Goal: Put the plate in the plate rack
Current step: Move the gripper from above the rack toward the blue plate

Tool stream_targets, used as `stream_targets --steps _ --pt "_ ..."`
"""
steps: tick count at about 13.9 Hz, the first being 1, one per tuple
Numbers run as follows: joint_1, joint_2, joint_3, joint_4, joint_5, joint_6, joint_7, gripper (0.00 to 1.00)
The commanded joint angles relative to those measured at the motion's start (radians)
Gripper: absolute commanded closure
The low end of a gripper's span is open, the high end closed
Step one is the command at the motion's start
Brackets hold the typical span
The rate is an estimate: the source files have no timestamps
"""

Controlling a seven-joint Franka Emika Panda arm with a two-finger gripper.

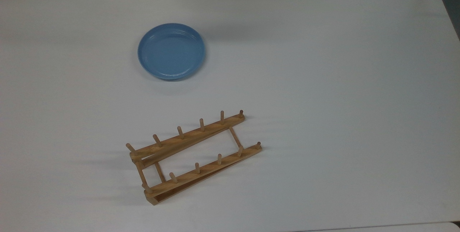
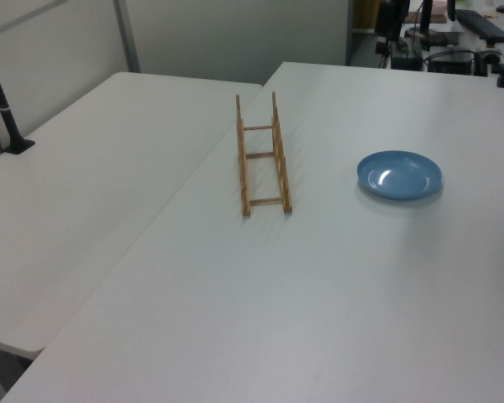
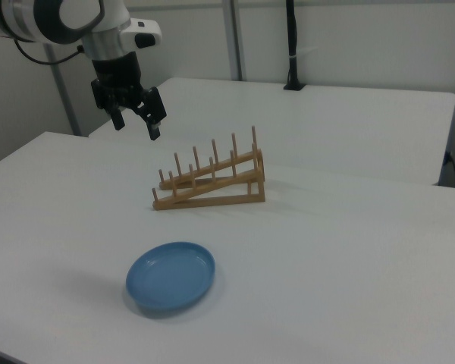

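Note:
The light-blue plate (image 1: 171, 51) lies flat on the white table, also seen as the plate (image 2: 399, 175) and the plate (image 3: 171, 275). The wooden plate rack (image 1: 194, 154) stands apart from it, nearer the top view's bottom edge, with nothing between its pegs; it appears again as the rack (image 2: 263, 156) and the rack (image 3: 209, 180). In the right view my gripper (image 3: 137, 126) hangs open in the air at the upper left, well above the table, higher than the rack and up-left of it. Nothing is between its fingers.
The white table (image 1: 323, 81) has wide bare surface around both objects. A second table (image 2: 84, 185) adjoins it beyond the rack. A black post (image 3: 292, 45) stands on the far table. Table edges run close to the top view's bottom right.

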Motion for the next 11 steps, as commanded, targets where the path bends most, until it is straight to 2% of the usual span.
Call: stream_targets --steps 1,9,11 --pt "0.009 -0.01 -0.012 -0.015 -0.002 0.017 -0.017 0.0" --pt "0.006 -0.01 -0.012 -0.017 0.0 0.016 -0.026 0.0" --pt "0.005 -0.012 -0.012 -0.035 -0.009 -0.001 -0.102 0.0"
